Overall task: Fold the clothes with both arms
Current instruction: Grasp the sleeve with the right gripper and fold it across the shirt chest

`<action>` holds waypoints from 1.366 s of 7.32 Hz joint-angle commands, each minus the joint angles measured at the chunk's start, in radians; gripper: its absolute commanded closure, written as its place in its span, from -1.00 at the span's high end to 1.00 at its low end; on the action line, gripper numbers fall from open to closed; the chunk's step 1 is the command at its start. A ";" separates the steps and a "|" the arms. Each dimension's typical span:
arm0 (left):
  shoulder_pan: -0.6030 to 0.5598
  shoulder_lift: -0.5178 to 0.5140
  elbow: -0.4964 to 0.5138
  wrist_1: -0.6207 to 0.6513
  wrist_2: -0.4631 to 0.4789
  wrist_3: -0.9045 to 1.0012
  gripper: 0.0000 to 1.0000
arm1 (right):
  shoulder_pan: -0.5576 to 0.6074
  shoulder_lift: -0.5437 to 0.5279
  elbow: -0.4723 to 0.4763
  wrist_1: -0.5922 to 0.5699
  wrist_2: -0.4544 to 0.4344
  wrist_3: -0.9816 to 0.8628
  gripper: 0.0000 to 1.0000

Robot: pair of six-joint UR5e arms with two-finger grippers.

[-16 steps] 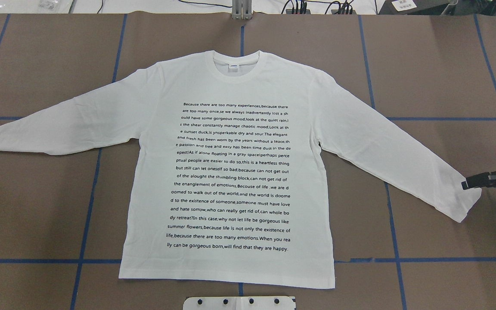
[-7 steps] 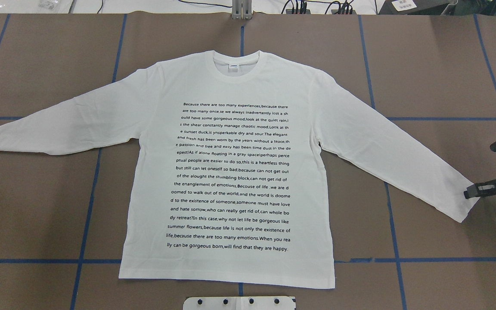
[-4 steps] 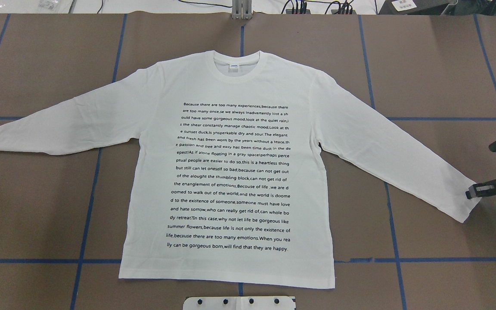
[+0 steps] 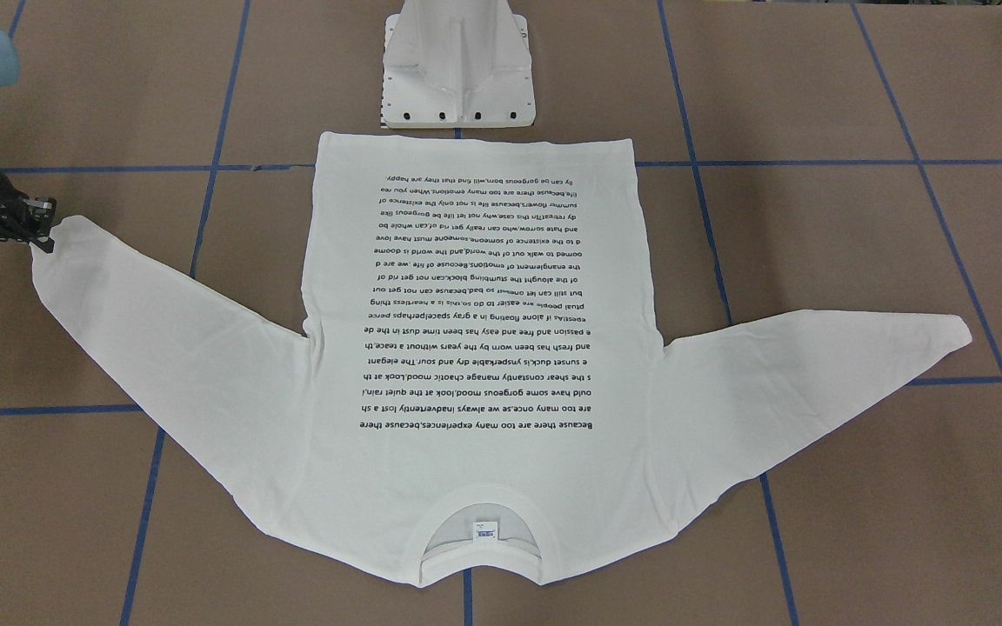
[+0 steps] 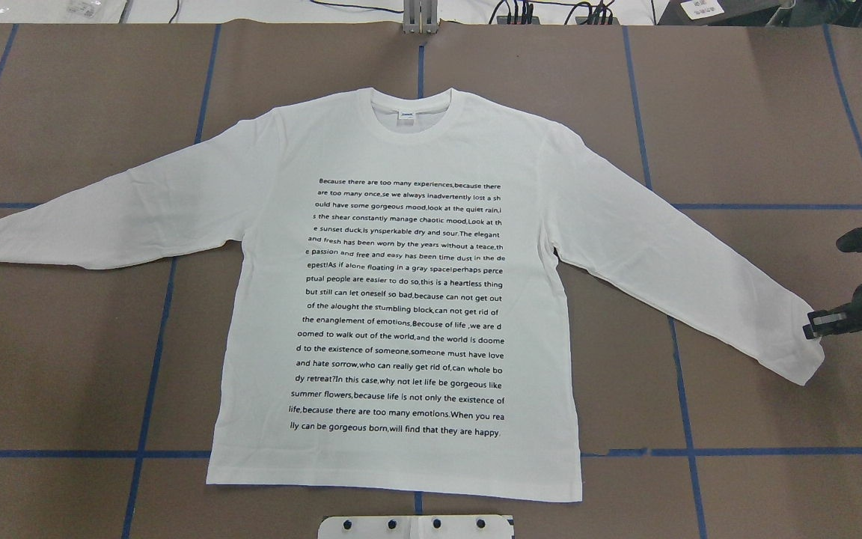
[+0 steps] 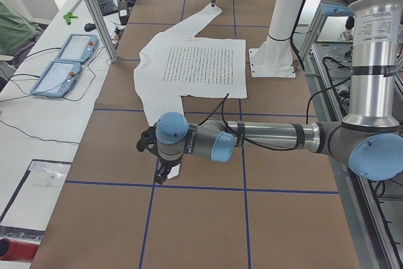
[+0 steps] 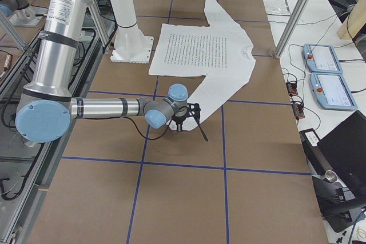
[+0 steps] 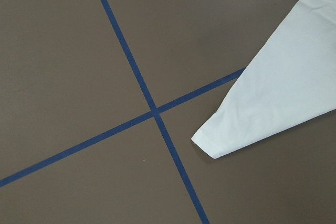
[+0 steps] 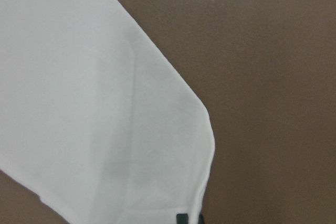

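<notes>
The white long-sleeved T-shirt [image 5: 401, 299] lies flat on the brown table, text side up and both sleeves spread, collar [image 4: 479, 522] away from the robot. My right gripper [image 5: 812, 328] sits at the upper corner of the right sleeve's cuff [image 4: 62, 239] and looks shut on its edge. Two dark fingertips show at the cloth's rim in the right wrist view. My left gripper [image 6: 162, 173] hangs well above the table beside the left sleeve's cuff [image 8: 215, 142]. It shows only in the exterior left view, so I cannot tell whether it is open or shut.
The white pedestal [image 4: 457, 78] stands just behind the shirt's hem. Blue tape lines [image 5: 147, 374] cross the table. Two teach pendants [image 6: 63, 61] and cables lie on the far side bench, past an aluminium post [image 6: 94, 11].
My right gripper at the right cuff shifted slightly back and inward. The cuff's upper corner has drawn in with it. The rest of the shirt has not moved.
</notes>
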 commanded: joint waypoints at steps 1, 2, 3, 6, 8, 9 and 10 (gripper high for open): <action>0.000 0.000 -0.001 0.000 -0.002 -0.002 1.00 | 0.002 0.059 0.089 -0.034 0.001 0.056 -1.00; 0.000 0.000 -0.003 0.000 -0.002 -0.002 1.00 | 0.003 0.177 0.092 -0.077 0.036 0.178 -1.00; 0.000 0.000 -0.003 0.000 -0.002 -0.003 1.00 | 0.006 0.292 0.093 -0.109 0.059 0.252 -1.00; -0.002 -0.002 -0.004 0.000 -0.002 -0.005 1.00 | 0.000 0.709 0.024 -0.262 0.058 0.464 -1.00; -0.003 0.000 -0.004 0.000 0.000 -0.006 1.00 | -0.006 0.938 -0.082 -0.301 0.052 0.510 -1.00; -0.003 -0.002 -0.006 0.000 0.000 -0.009 1.00 | -0.012 1.042 -0.148 -0.303 0.052 0.529 -1.00; -0.003 -0.002 -0.006 0.002 0.000 -0.009 1.00 | -0.050 1.136 -0.201 -0.303 0.047 0.526 -1.00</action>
